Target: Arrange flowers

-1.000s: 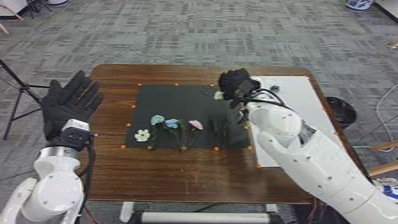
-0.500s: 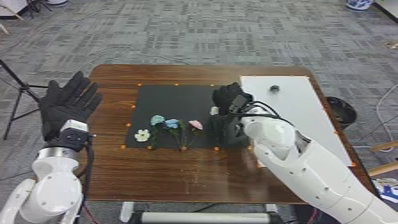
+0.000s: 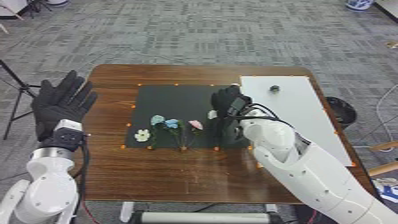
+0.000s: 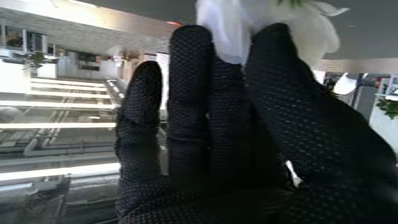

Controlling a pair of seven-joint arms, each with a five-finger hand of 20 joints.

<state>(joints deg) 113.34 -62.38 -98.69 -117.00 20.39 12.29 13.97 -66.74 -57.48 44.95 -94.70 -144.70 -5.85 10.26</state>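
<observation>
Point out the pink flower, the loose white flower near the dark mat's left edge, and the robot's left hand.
Pink flower (image 3: pixel 195 124): head view, on its petals.
Loose white flower (image 3: pixel 142 135): head view, on its centre.
Left hand (image 3: pixel 59 109): head view, on its palm.

Head view: white flower (image 3: pixel 212 114) part-hidden by right hand (image 3: pixel 226 101); we can't trace its stem. Dark item (image 3: pixel 274 89) at 2 o'clock too small to ID. Right arm (image 3: pixel 311 172) blocks some white board (image 3: pixel 306 112), runs off-frame at 5 o'clock. Wrist view: edge crops the flower; we lose petals behind the hand.
</observation>
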